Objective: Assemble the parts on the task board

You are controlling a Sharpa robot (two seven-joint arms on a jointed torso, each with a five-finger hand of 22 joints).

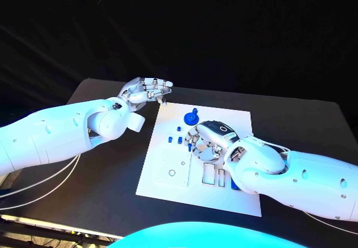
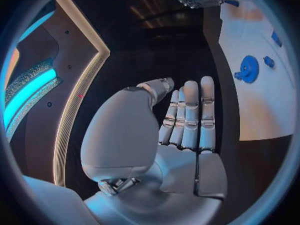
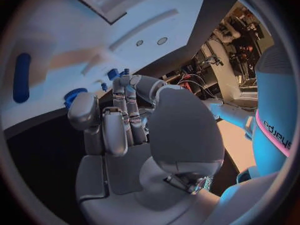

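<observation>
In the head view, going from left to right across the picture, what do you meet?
Left arm → left hand → blue gear on the task board → right hand → right arm.

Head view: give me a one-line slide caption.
Right hand over the task board near a blue gear; left hand raised beyond its far corner.

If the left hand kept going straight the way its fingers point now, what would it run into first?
Probably nothing on the table: the left hand hangs off the far left corner of the task board, fingers aimed beyond its far edge. The way looks free, though depth is unclear.
</observation>
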